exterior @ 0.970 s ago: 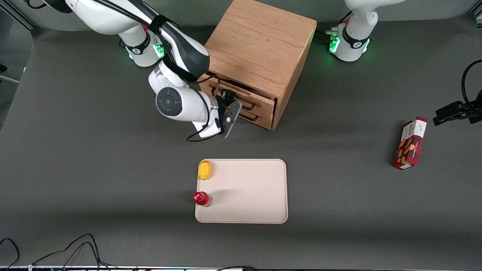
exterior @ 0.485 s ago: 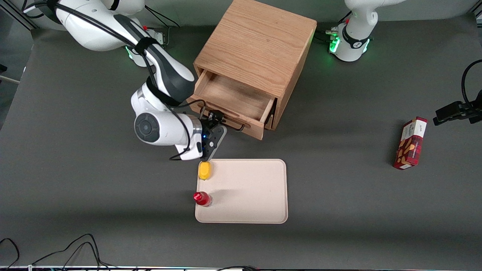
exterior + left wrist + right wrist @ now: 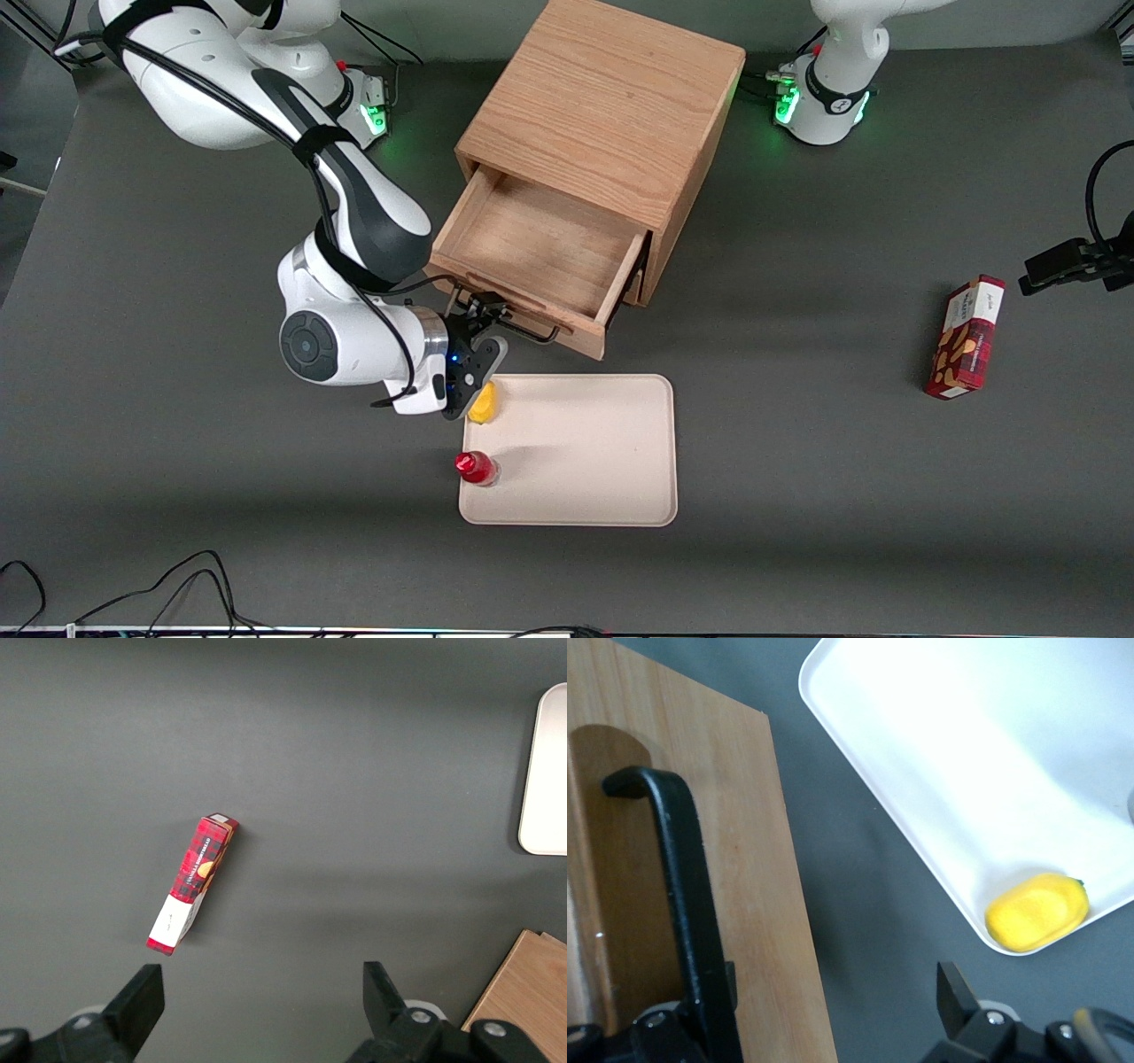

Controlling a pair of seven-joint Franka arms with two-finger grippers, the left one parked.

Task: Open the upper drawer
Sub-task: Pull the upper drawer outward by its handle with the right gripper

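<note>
the shallow light-oak upper drawer (image 3: 540, 252) stands pulled well out of the oak cabinet (image 3: 611, 115), its bare floor showing. the right arm's black gripper (image 3: 483, 315) sits at the thin black wire handle (image 3: 687, 895), jaws apparently spread (one finger beside the bar). likely next: pull the drawer a little further out. the lower drawer is hidden beneath.

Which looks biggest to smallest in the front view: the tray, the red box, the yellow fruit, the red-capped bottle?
1. tray
2. red box
3. yellow fruit and red-capped bottle: unsure, since the gripper on the upper drawer handle hides part of the fruit.
</note>
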